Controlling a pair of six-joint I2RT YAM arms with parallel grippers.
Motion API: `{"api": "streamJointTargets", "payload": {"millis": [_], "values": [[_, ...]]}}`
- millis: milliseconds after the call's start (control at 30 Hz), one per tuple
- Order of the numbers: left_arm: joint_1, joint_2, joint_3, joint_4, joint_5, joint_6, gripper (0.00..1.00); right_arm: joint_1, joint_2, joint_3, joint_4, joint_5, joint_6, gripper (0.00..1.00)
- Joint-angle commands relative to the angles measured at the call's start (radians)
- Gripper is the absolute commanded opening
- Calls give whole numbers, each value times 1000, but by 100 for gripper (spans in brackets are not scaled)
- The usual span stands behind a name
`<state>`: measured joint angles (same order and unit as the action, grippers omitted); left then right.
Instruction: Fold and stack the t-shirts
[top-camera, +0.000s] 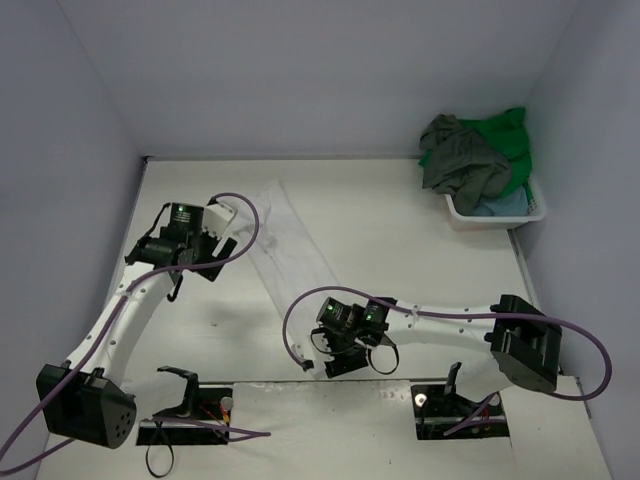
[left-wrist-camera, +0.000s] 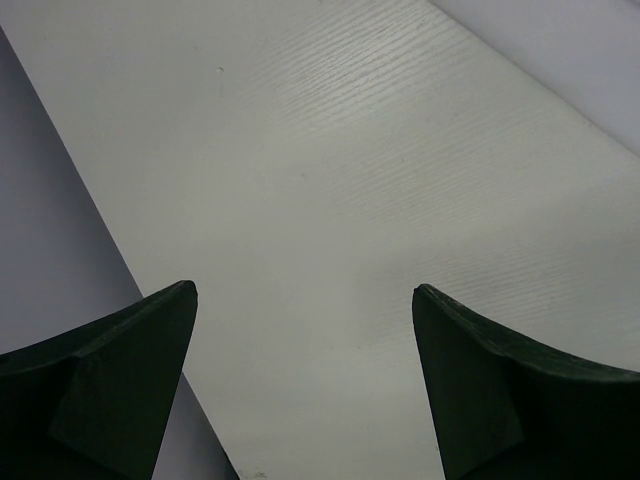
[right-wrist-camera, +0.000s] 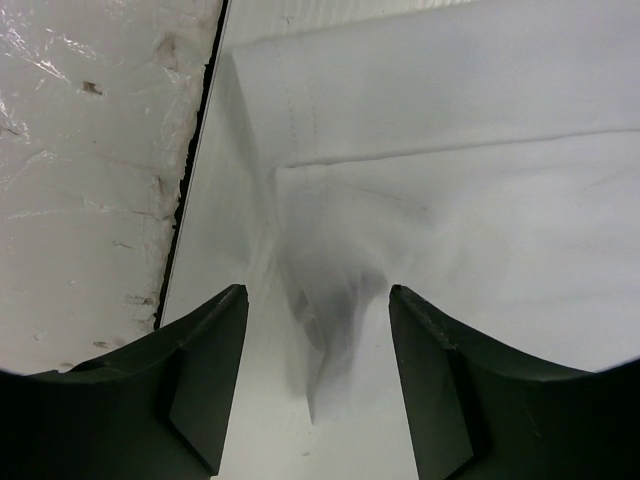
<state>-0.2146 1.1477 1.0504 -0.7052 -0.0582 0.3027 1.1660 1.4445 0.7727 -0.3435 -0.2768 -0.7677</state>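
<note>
One t-shirt (top-camera: 290, 245) lies flat diagonally across the middle of the surface (top-camera: 400, 250), its near end under the right claw (right-wrist-camera: 318, 300). At far right, the basket (top-camera: 480, 215) holds the remaining t-shirts (top-camera: 475, 160).

My bench (top-camera: 400, 230) is white with a faint wood grain. Directly on it lies the white t-shirt (top-camera: 295, 245), a long band running at a slant from near the middle of the far edge toward the near edge. Its layered hem end stops beside the dark seam (right-wrist-camera: 190, 170) there. The white basket (top-camera: 475, 213) sits in the far right corner.
</note>
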Motion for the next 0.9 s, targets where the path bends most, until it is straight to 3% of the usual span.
{"api": "streamJointTargets", "payload": {"millis": [0,667,867], "values": [[6,-26,14,30,3,-14,83,6,-38,46,14,16,7,56],[7,-16,-13,44,11,-13,83,3,132,34,116,-7,-33,56],[7,-17,-23,47,17,-13,83,4,157,34,121,-15,-25,45]]}}
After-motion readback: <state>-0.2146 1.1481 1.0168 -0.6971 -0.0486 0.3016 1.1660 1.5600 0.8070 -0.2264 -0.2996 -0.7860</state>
